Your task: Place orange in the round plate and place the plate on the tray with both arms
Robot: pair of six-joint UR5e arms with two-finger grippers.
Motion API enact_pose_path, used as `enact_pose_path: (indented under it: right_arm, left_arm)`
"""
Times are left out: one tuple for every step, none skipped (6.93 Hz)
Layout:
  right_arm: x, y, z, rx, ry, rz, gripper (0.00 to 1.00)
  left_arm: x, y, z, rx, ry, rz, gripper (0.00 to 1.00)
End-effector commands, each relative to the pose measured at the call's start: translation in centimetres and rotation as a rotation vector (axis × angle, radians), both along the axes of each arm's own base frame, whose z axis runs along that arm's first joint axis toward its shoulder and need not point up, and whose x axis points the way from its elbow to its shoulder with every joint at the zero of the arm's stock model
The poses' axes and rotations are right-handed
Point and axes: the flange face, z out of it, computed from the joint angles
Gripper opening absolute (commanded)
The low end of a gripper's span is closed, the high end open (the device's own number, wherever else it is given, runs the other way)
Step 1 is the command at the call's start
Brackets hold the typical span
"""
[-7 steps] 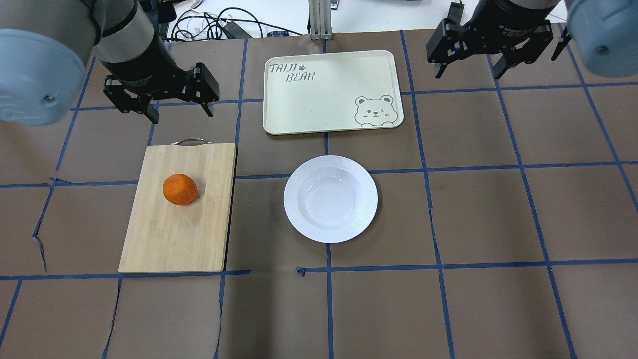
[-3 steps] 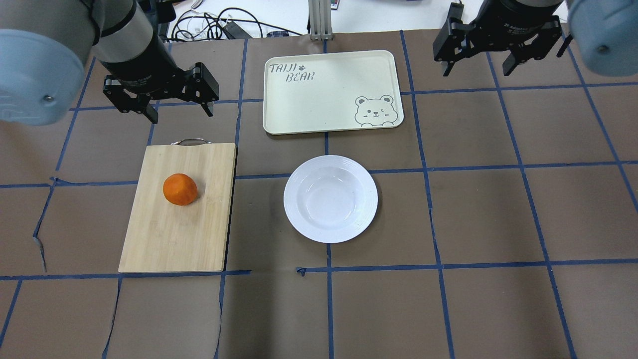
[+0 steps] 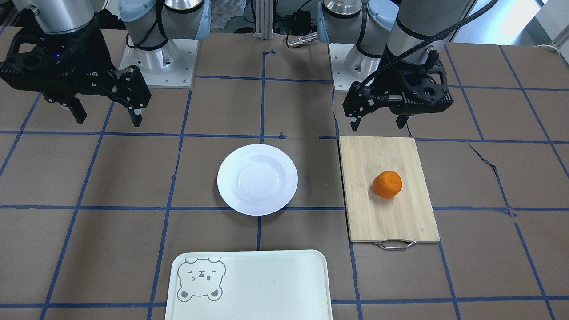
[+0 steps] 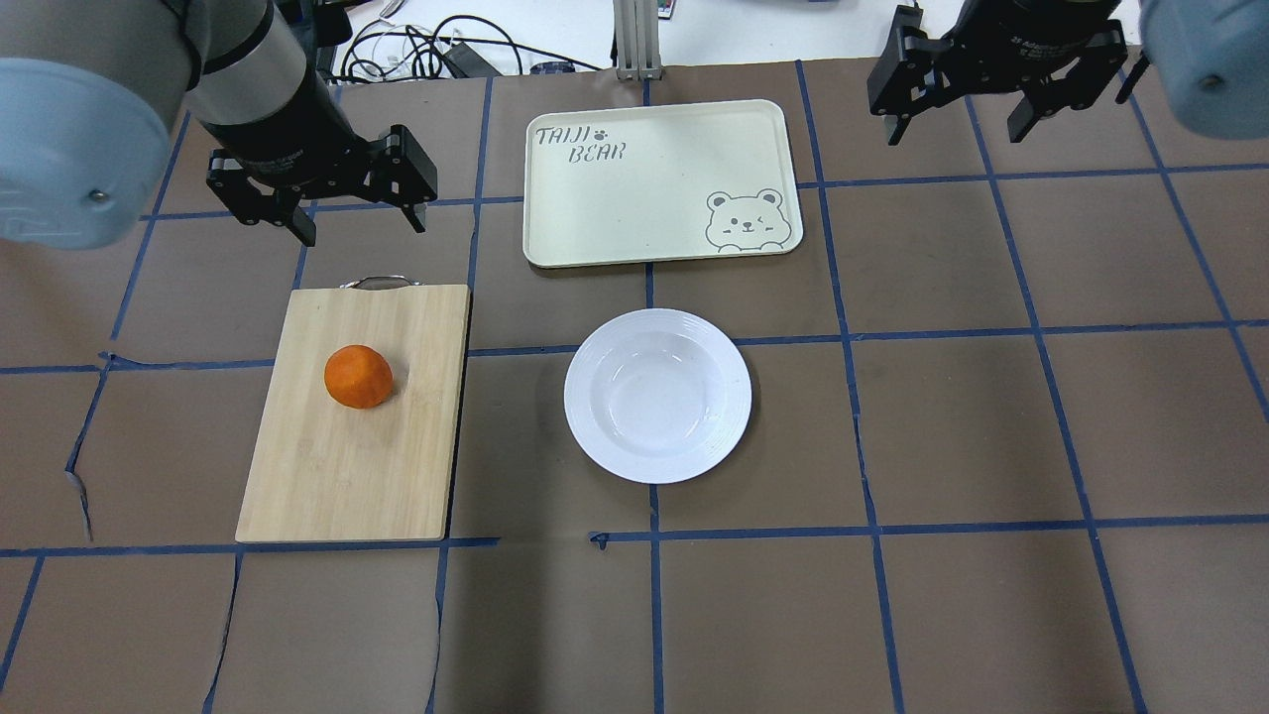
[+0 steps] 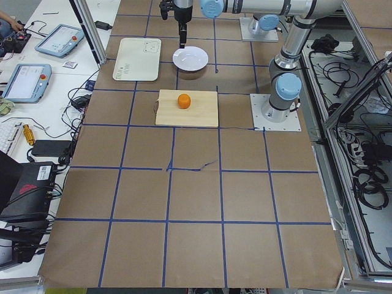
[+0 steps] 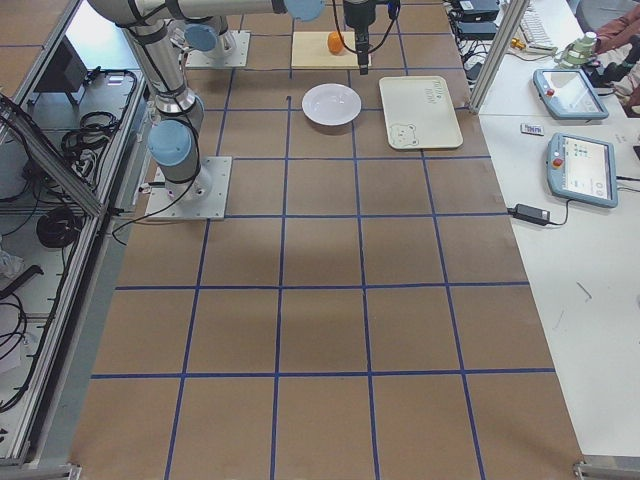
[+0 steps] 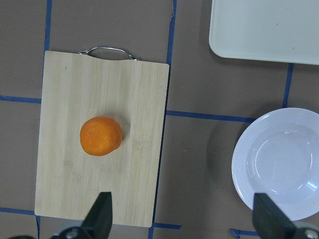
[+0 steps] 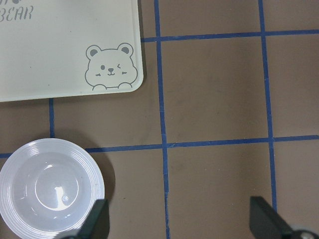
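The orange (image 4: 358,377) rests on a bamboo cutting board (image 4: 347,476) at the table's left. The round plate (image 4: 657,395) is empty and lies at the table's middle. Beyond it lies the cream tray (image 4: 634,198), bear drawing at its near right corner. My left gripper (image 4: 359,226) hangs open above the table, on the board's side. My right gripper (image 4: 957,129) hangs open and empty at the far right, right of the tray. The left wrist view shows the orange (image 7: 101,136) and the plate (image 7: 284,164) below.
The board's metal handle (image 4: 377,282) points toward the far edge. Cables (image 4: 426,50) lie past the far table edge, and a metal post (image 4: 632,40) stands behind the tray. Brown paper with a blue tape grid (image 4: 872,526) covers the table.
My right gripper has drifted toward the far edge and slightly right. The left gripper, orange, plate and tray have stayed put.
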Motion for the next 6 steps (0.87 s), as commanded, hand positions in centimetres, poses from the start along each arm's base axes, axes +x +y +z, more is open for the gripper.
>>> enact_pose_path:
  right_arm:
    - [0.0, 0.1, 0.3, -0.003, 0.000, -0.001, 1.00]
    - [0.1, 0.1, 0.1, 0.003, -0.002, 0.013, 1.00]
    - [0.1, 0.2, 0.6, -0.007, -0.002, 0.020, 1.00]
    - [-0.1, 0.8, 0.3, 0.042, 0.000, 0.002, 1.00]
    - [-0.2, 0.8, 0.2, 0.049, -0.002, 0.000, 1.00]
    - [-0.1, 0.7, 0.6, 0.039, 0.006, 0.004, 1.00]
  left_arm:
    - [0.4, 0.2, -0.2, 0.025, -0.004, 0.011, 1.00]
    - [0.7, 0.5, -0.8, 0.074, -0.013, 0.012, 1.00]
    - [1.1, 0.2, -3.4, 0.188, -0.018, 0.022, 1.00]
    - [1.9, -0.4, -8.0, 0.282, -0.020, 0.035, 1.00]
    - [3.4, -0.3, -12.7, 0.321, -0.033, 0.051, 1.00]
    - [6.8, -0.7, -17.0, 0.338, -0.124, 0.000, 1.00]
